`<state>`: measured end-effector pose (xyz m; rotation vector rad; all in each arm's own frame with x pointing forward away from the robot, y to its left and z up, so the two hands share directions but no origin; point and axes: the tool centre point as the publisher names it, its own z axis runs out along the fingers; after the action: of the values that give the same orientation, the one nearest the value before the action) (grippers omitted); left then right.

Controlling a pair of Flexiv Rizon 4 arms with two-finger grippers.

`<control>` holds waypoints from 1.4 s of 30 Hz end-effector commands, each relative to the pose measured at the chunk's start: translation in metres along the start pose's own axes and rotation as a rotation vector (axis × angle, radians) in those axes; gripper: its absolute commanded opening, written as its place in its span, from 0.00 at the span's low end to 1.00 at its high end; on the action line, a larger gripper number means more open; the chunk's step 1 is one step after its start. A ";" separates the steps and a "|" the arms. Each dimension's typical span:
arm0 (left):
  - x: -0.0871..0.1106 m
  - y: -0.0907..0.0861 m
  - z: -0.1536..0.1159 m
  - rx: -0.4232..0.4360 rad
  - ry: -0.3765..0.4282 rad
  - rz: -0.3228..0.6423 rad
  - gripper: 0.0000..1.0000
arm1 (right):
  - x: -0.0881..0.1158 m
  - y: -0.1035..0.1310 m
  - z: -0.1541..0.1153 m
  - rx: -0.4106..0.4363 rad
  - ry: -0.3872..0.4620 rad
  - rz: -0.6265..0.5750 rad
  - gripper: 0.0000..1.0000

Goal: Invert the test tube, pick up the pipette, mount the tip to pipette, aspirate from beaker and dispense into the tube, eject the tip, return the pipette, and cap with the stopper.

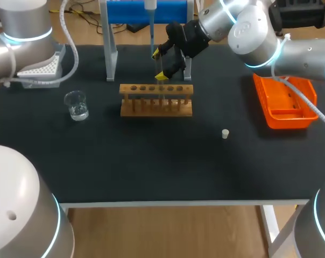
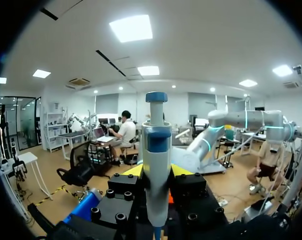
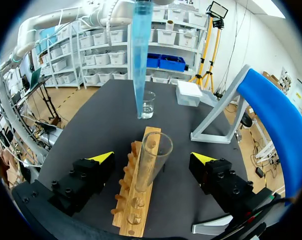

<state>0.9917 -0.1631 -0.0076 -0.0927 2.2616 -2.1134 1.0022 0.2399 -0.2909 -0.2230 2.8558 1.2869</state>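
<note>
right gripper (image 3: 152, 159) open, i see it straddling test tube (image 3: 152, 165) without touching. tube upright, mouth up, in wooden rack (image 3: 136, 210). left gripper (image 2: 158, 171) clamped on pipette (image 2: 156, 145), held upright. its blue tip (image 3: 140, 60) points down just beyond tube. beaker (image 1: 76, 105) left of rack, stopper (image 1: 225, 134) lying apart to rack's right.

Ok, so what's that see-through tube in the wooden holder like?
The test tube is clear, glass-looking and seems empty. It stands about upright, open mouth up, in a hole of the wooden rack. The right tool is open around it, its yellow tips on either side, not touching. A blue pipette tip hangs above the rack, beyond it.
</note>
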 end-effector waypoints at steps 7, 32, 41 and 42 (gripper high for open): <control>-0.007 -0.004 0.009 0.001 0.012 0.005 0.00 | 0.000 0.000 -0.002 0.004 0.003 0.001 1.00; -0.016 0.019 0.017 0.025 0.027 -0.029 0.00 | 0.000 0.000 -0.002 0.004 0.003 0.001 1.00; -0.015 0.021 0.013 0.011 0.018 -0.038 0.00 | 0.000 0.000 -0.002 0.004 0.003 0.001 1.00; -0.015 0.021 0.012 0.008 0.017 -0.039 0.00 | 0.000 0.000 -0.002 0.004 0.003 0.001 1.00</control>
<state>1.0086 -0.1744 -0.0311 -0.1159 2.2731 -2.1571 1.0022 0.2400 -0.2909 -0.2230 2.8557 1.2868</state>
